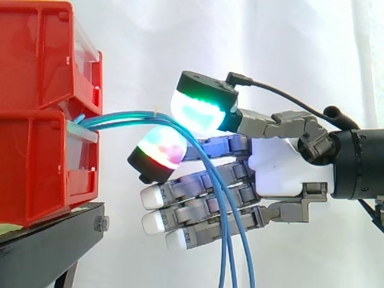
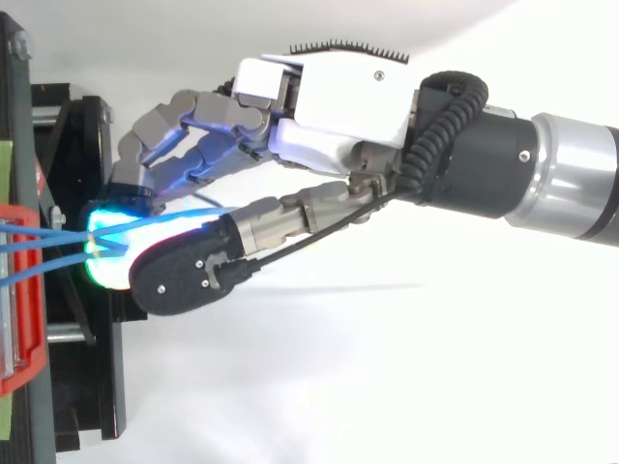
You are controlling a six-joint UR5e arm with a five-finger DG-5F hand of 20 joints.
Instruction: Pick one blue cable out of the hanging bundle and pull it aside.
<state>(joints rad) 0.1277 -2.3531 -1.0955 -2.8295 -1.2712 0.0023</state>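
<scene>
Several thin blue cables (image 1: 120, 117) come out between the two red bins, arch to the right and hang down past the hand (image 1: 282, 168). In the top view the cables (image 2: 58, 237) run from the bin toward the hand (image 2: 338, 106). The thumb's green-glowing pad (image 1: 198, 111) sits just above the arch. One finger's red-magenta pad (image 1: 161, 150) sits just below it, and at least one cable is pinched between these two pads. How many cables lie in the pinch I cannot tell. The other fingers (image 1: 155, 195) lie straight, with the hanging strands crossing in front of them.
The upper red bin (image 1: 36, 66) is stacked on the lower red bin (image 1: 36, 174), both on a black stand (image 1: 48, 246) at the left. A white curtain lies behind. From above, the bin's red edge (image 2: 24, 290) and the stand (image 2: 97, 387) are at the left.
</scene>
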